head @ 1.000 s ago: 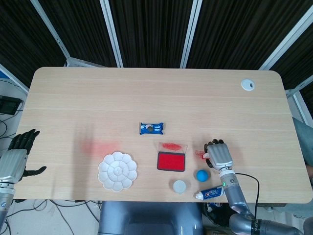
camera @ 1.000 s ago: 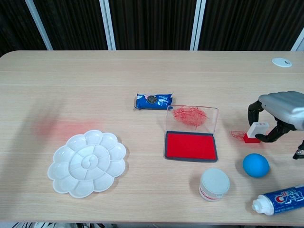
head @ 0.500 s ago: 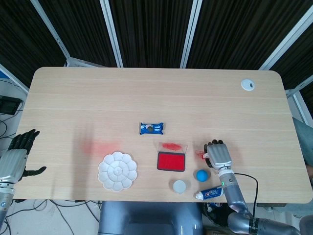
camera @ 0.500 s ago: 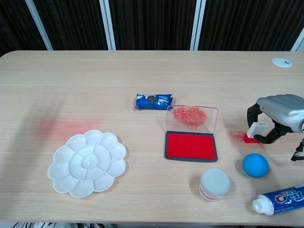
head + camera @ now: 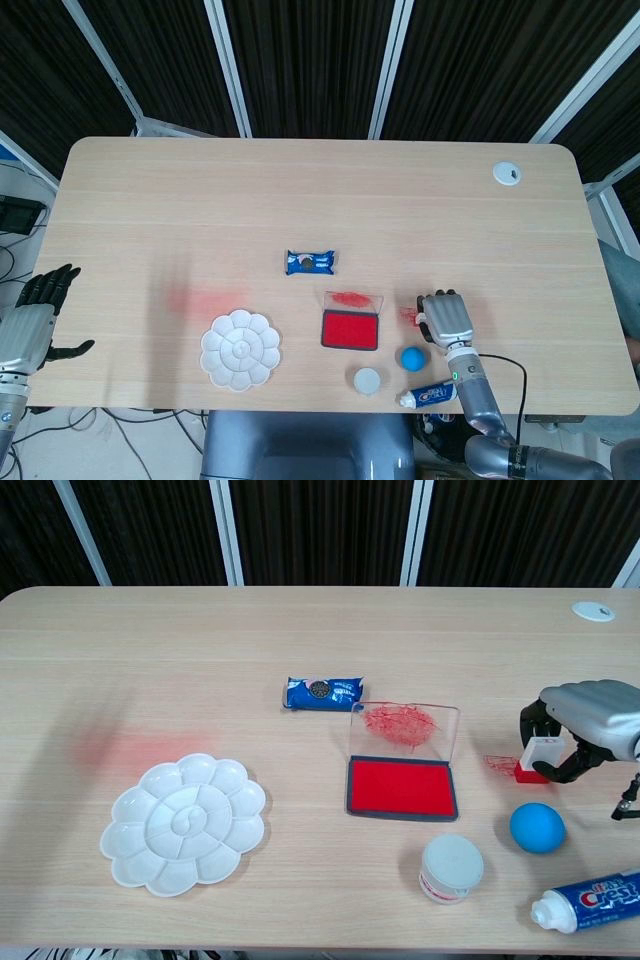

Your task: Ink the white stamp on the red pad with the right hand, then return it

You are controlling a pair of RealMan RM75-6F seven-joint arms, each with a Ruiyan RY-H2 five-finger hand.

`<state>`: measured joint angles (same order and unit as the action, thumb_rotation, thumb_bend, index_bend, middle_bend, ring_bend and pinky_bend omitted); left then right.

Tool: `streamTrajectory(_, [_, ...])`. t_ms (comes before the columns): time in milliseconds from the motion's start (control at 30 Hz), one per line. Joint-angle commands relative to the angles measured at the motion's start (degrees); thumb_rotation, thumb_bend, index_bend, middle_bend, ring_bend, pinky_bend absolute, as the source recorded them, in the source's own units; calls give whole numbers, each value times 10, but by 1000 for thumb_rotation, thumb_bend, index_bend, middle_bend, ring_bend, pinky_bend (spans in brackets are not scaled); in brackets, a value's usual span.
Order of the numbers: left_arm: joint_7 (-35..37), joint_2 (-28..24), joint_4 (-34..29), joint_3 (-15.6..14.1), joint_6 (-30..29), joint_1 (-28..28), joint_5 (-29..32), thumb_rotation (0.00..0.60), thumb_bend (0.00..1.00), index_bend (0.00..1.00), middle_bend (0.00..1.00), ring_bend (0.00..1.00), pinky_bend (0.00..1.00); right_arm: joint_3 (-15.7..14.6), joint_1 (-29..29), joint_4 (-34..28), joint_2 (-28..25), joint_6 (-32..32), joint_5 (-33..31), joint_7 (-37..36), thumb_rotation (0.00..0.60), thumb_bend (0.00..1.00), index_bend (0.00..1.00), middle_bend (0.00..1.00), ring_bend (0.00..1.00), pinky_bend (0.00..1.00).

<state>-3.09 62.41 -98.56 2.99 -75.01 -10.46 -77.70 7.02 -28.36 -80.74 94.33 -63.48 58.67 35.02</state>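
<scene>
The white stamp (image 5: pixel 540 756) with its red base stands upright on the table, right of the red ink pad (image 5: pixel 402 787). My right hand (image 5: pixel 588 718) arches over the stamp, with fingers on its far side and the thumb against its near side, holding it. In the head view the right hand (image 5: pixel 447 317) partly hides the stamp. The pad (image 5: pixel 350 329) lies open, its clear lid (image 5: pixel 405 727) smeared red. Off the table's left edge, my left hand (image 5: pixel 35 325) hangs with its fingers spread and holds nothing.
A blue ball (image 5: pixel 537 827) lies just in front of the stamp. A toothpaste tube (image 5: pixel 590 900) and a white jar (image 5: pixel 451 868) sit near the front edge. A white palette (image 5: pixel 184 823) is front left, and a blue snack packet (image 5: pixel 323 693) lies behind the pad. Red smudges (image 5: pixel 498 762) mark the table.
My right hand has sunk slightly over the stamp and its fingers have drawn in against it. The stamp still stands in the same place, and the left hand has not moved.
</scene>
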Motion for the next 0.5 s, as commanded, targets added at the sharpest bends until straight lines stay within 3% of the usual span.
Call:
streamTrajectory(33, [0, 0, 0, 0, 0, 0, 0, 600, 0, 0, 0, 0, 0, -2, 2, -2, -3, -5, 10, -10, 600, 573, 686, 572, 420, 403])
streamTrajectory(500, [-1, 0, -2, 0, -1, 1, 1, 600, 0, 0, 0, 0, 0, -8, 13, -80, -53, -45, 90, -58, 600, 592, 721, 599, 457, 459])
